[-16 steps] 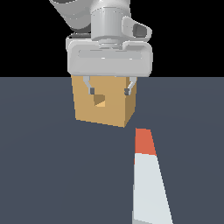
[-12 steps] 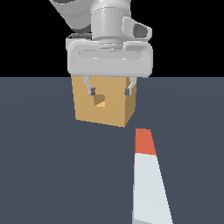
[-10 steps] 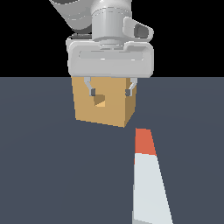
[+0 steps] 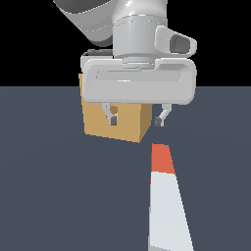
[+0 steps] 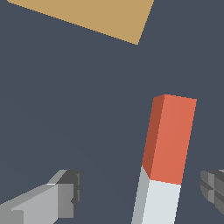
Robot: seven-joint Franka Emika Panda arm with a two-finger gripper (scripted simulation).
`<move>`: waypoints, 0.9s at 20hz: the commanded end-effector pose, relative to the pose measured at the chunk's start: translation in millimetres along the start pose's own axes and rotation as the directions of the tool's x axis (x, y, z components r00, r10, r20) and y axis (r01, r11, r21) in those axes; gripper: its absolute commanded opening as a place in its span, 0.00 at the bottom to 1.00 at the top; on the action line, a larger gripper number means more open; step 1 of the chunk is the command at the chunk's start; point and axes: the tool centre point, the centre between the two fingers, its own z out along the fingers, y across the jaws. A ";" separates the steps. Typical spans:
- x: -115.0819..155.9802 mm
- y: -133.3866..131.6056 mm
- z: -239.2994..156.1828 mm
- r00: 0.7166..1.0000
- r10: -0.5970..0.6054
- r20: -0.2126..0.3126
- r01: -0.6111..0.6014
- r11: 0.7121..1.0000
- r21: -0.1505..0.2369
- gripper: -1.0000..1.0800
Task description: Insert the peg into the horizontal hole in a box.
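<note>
The peg lies flat on the dark floor, with its orange-red end [image 4: 162, 159] pointing toward the box and its pale grey-white length [image 4: 169, 211] running toward the camera. The tan box [image 4: 122, 127] stands behind it, and the hole [image 4: 114, 108] shows only partly behind one finger. My gripper [image 4: 136, 120] hangs open in the air above and just beyond the orange end, holding nothing. In the wrist view the peg [image 5: 169, 138] lies below, between the two fingers [image 5: 65, 197], nearer one finger than the other, and a corner of the box [image 5: 96, 15] shows.
Only the dark grey floor [image 4: 49, 196] surrounds the peg and the box. Nothing else stands in view.
The gripper has shifted toward the exterior view's right and come lower, from in front of the box toward the peg's orange end. Peg and box have not moved.
</note>
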 end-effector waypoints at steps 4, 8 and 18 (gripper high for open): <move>-45.2 21.2 26.7 0.997 0.078 -0.006 -0.078 0.997 -0.005 0.96; -71.2 32.3 41.6 0.992 0.122 -0.010 -0.122 0.992 -0.008 0.96; -98.4 43.3 56.6 0.986 0.168 -0.015 -0.168 0.986 -0.011 0.96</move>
